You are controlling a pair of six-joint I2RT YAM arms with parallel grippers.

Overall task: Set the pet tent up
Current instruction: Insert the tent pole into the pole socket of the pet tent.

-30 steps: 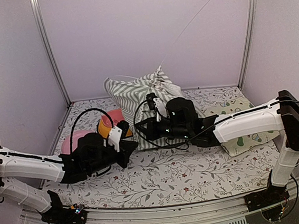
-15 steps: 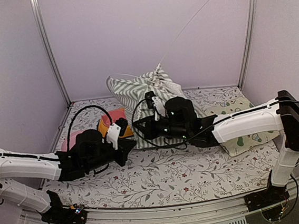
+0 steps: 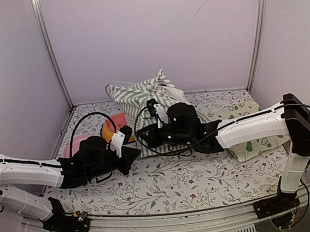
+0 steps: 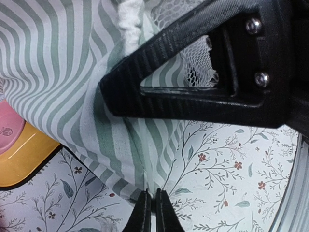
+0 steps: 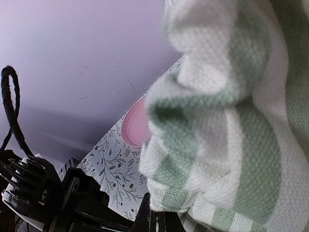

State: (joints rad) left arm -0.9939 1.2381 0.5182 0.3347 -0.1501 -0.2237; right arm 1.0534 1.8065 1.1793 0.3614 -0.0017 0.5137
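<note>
While both claws stayed clamped on it, the sage-green and white striped fabric pet tent [image 3: 142, 98] got dragged a bit leftward, toward the orange plastic double pet bowl [image 3: 108, 132]. It was still a crumpled heap, not standing, lying just right of and behind the bowl, with its hem touching the bowl's rim in the left wrist view. Left gripper [image 3: 132, 151] sat in front of the bowl to its right, fingers pressed nearly together on the tent's lower seam edge [image 4: 153, 212]. Right gripper [image 3: 141, 136] sat just right of the bowl, narrow too, with a bunched fold of striped cloth between the tips [image 5: 157, 220]. Thin white pole [image 3: 190, 25] rose from the peak of the heap, up and away to the right of the bowl.

Versus a second earlier: the peak of the heap sat further left, the pole leaned less to the right, the right claw had crept nearer the bowl, and the left arm had tucked in lower. Judgement: cloth was being pulled and spread, the frame was not raised yet, so the task was at an early stage
</note>
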